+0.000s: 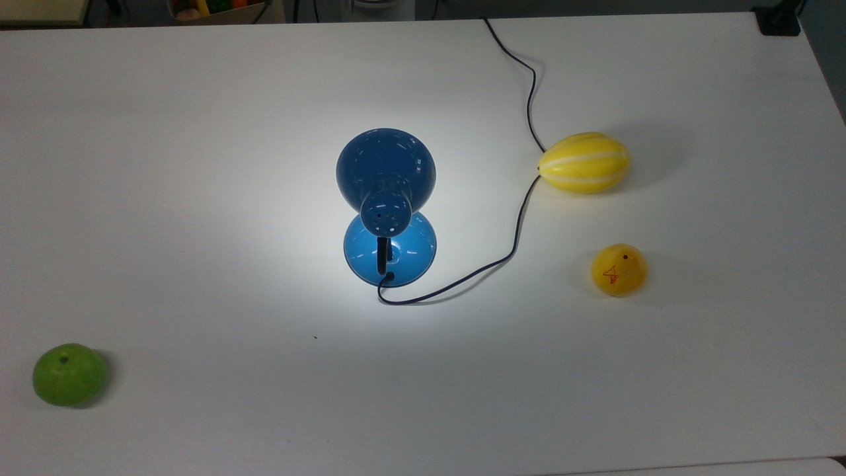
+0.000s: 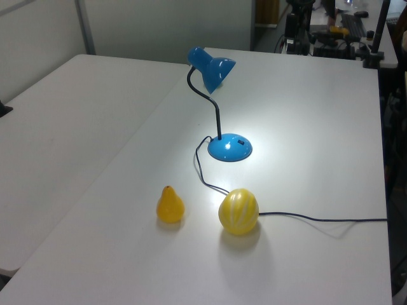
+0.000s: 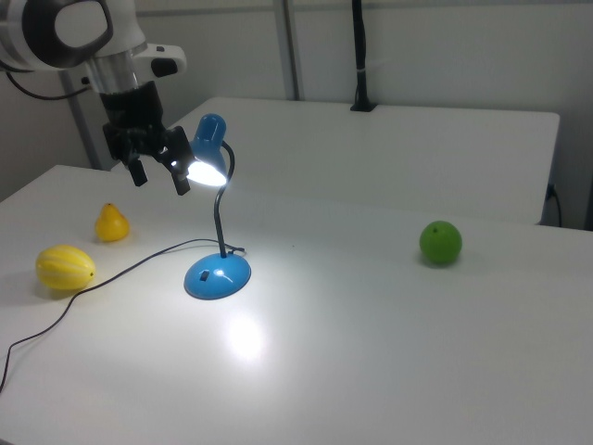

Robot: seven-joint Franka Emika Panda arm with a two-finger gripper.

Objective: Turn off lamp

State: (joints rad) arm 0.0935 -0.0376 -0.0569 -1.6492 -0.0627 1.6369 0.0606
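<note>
The blue lamp stands mid-table and is lit, throwing a bright pool of light around its round base (image 1: 390, 248). Its bell shade (image 1: 385, 165) with vent holes hangs over the table on a curved black neck. The left view shows the shade (image 2: 212, 67) and the base (image 2: 229, 147), which carries a small dark switch (image 2: 241, 143). In the right view my gripper (image 3: 159, 174) hangs open and empty high above the table, just to the left of the glowing shade (image 3: 209, 153), well above the base (image 3: 218, 275).
The thin dark cord (image 1: 522, 218) loops from the base toward the far table edge, passing a yellow striped melon (image 1: 583, 162). A yellow pear (image 1: 618, 270) lies near it. A green apple (image 1: 69, 374) sits at the top view's lower left.
</note>
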